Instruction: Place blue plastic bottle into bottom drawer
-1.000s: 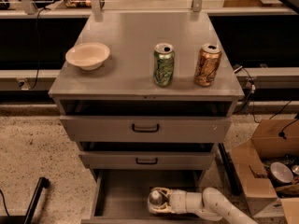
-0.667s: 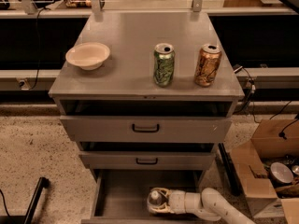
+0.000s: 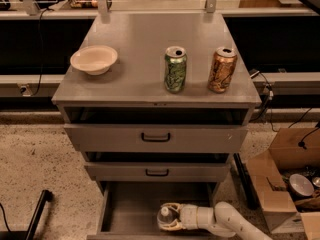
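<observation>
The bottom drawer (image 3: 125, 209), a plain grey tray, stands pulled open at the near edge of the view. Inside it, right of centre, the gripper (image 3: 166, 217) reaches in from the right on a white arm (image 3: 235, 221). Its pale curved fingers (image 3: 172, 205) close narrowly around the blue plastic bottle (image 3: 164, 213), one on each side. The bottle's white cap faces up toward the camera, so its long axis seems roughly upright. Its clear body is mostly hidden. Whether its base touches the drawer floor cannot be told. Above are two shut drawers with black handles. Farthest, on the cabinet top (image 3: 140, 49), stand a cream bowl (image 3: 94, 59), a green can (image 3: 175, 69) and an orange-brown can (image 3: 222, 70).
</observation>
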